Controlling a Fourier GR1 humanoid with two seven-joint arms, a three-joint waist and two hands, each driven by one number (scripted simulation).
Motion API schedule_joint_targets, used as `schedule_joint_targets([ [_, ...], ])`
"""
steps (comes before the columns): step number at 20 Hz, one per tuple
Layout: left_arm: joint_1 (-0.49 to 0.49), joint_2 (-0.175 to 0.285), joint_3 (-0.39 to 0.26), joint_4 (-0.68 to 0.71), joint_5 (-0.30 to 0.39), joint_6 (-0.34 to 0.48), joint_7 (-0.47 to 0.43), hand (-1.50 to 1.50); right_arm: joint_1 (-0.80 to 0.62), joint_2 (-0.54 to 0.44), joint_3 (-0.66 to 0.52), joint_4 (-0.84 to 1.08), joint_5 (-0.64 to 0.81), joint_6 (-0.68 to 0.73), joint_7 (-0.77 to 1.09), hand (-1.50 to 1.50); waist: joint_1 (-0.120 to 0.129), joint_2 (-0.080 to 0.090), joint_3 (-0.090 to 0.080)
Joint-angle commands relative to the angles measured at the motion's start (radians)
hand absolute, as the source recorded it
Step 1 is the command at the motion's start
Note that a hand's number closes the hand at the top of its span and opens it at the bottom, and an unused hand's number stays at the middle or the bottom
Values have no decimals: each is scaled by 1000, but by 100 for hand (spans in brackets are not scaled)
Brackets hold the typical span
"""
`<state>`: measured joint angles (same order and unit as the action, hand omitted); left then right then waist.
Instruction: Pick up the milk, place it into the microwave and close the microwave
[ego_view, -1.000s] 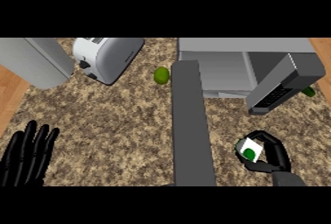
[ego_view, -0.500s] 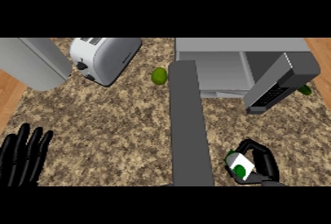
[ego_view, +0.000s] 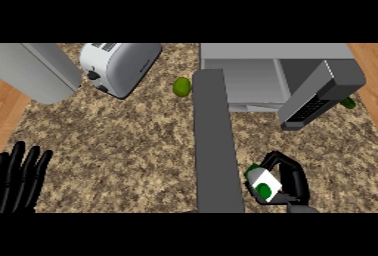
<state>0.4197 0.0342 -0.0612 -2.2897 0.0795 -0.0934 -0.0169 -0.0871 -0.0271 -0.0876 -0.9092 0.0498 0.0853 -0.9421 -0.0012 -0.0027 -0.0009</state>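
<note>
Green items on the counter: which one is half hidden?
The far-right green item, only partly showing behind the microwave's tilted grey panel. The left green item lies in full view between toaster and microwave.

The mottled stone table (ego_view: 133, 140) is being shown in speckled brown, beige and black. The small white milk carton (ego_view: 264, 188) is being marked by dark green patches, against the black right robot hand (ego_view: 295, 177). The boxy microwave (ego_view: 251, 75) is being seen in plain grey, the oval fruit (ego_view: 181, 86) in olive green.
</note>
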Motion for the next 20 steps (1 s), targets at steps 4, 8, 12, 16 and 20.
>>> schedule_joint_targets([
  [4, -3, 15, 45, 25, 23, -32, -22, -150, -73, 26, 120, -156, -1, -183, 196, 150, 6, 1, 0],
  [8, -31, 27, 86, 5, 67, -25, 32, -150, -251, 27, 137, -92, 25, -318, 342, 150, 13, 3, 1],
  [12, -15, 51, 128, 51, 112, -83, -18, -150, -366, 21, 65, 9, 81, -398, 411, 150, 15, 4, 1],
  [16, -19, 3, 35, 55, 15, -55, -24, -150, -558, -22, 6, 236, 108, -440, 411, 150, 30, 10, 2],
  [20, -59, 58, 140, 55, 134, -96, 1, -150, -663, -72, -49, 433, 114, -464, 345, 150, 37, 13, 2],
])
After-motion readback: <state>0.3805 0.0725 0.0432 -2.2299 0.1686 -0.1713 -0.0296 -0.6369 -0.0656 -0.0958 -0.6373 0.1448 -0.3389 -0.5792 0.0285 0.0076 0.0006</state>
